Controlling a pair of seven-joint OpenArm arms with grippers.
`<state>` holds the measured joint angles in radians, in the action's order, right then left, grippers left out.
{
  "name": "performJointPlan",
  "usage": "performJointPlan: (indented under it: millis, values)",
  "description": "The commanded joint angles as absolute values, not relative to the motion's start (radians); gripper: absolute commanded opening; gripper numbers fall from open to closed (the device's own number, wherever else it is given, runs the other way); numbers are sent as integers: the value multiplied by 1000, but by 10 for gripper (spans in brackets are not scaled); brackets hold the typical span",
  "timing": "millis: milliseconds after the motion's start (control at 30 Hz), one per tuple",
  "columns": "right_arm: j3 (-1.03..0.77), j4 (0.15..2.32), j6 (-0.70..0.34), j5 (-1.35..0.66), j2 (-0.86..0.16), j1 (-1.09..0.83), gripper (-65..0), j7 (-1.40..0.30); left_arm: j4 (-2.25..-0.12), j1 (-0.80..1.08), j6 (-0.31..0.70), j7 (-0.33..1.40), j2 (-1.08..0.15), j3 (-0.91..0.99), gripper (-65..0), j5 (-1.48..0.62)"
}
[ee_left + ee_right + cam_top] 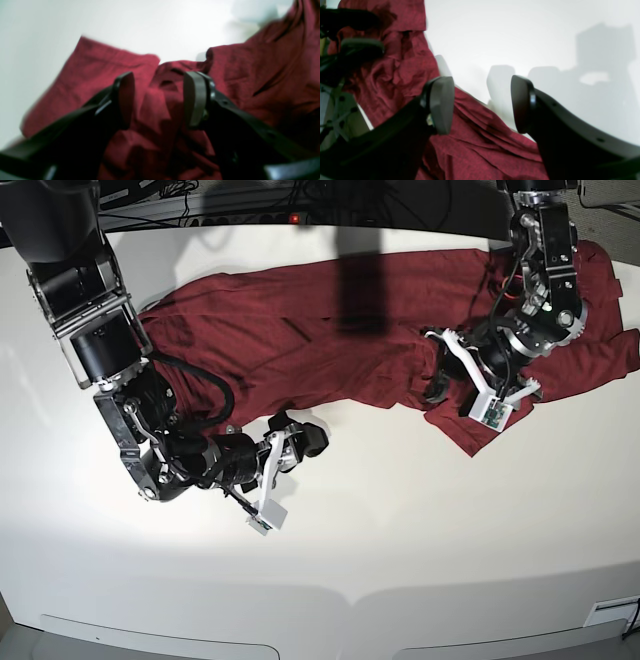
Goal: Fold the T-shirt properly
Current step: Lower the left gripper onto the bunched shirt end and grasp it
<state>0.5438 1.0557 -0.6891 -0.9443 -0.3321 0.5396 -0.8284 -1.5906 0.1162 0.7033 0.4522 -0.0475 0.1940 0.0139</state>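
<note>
The T-shirt (300,340) lies spread across the upper part of the base view on the white bench (400,530), running from upper left to the far right edge, rumpled and bunched toward the right. A dark shadow band crosses it near the top centre, so the cloth there is hard to read.

Left gripper (437,376) sits on the right of the base view, over the bunched part of the shirt. In the left wrist view its fingers (197,100) stand apart, with a ridge of red cloth rising in the gap between them (160,100); the picture is blurred, so whether the pads touch the cloth can't be told.

Right gripper (300,435) is at lower centre-left of the base view, by the shirt's lower edge. Its fingers (442,105) are wide apart too, nothing clamped (482,105); red cloth shows behind the near finger, bare bench behind the other. The upper left of that view is dark and out of focus, with arm parts cut off by the frame.
</note>
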Motion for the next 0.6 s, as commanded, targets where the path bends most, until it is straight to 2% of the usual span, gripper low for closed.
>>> performJointPlan:
  millis: [0,267,400,567]
  values:
    - [536,1073,-698,-981,-344,573,-295,-813,-1609,102,698,416,-53,192,-345,29]
    - [536,1073,-698,-1022,-392,573,-295,-821,-1572,103,672,325,-70,188,-346,170]
    - [536,1073,-698,-1060,-405,573,-295,-836,-1497,102,611,257,-81,188,-397,240]
    - [536,1073,-698,-1060,-410,573,-295,-834,-1449,102,609,233,-101,188,-401,239]
